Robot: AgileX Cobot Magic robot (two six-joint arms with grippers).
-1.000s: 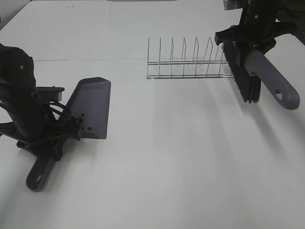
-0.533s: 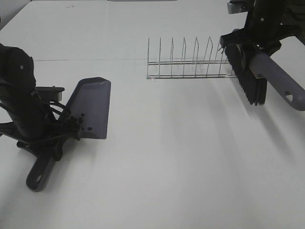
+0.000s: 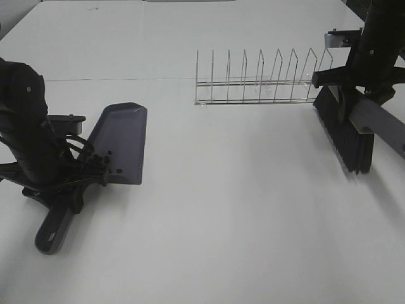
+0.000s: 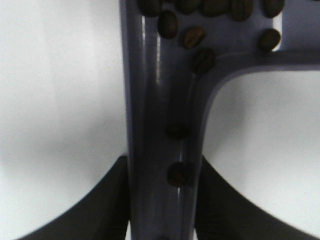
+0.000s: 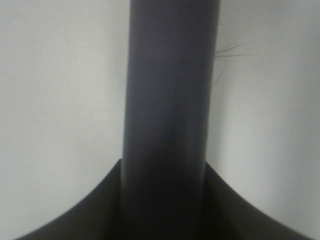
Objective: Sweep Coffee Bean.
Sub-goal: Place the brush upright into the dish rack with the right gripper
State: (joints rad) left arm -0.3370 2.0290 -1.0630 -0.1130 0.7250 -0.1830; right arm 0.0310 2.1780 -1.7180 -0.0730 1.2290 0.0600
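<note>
At table [image 3: 240, 215] left side, dustpan [image 3: 120, 142] handle clamped by left gripper [image 4: 162, 210]. In dustpan at handle junction, coffee bean [image 4: 194, 36] cluster lodged, few along handle. Beside wire rack [image 3: 253, 100] end, brush [image 3: 347, 136] handle clamped by right gripper [image 5: 165, 200].

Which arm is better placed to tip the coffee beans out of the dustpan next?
Left, probably: the left end effector grips the dustpan with the coffee beans in it; the right end effector holds the brush.
</note>
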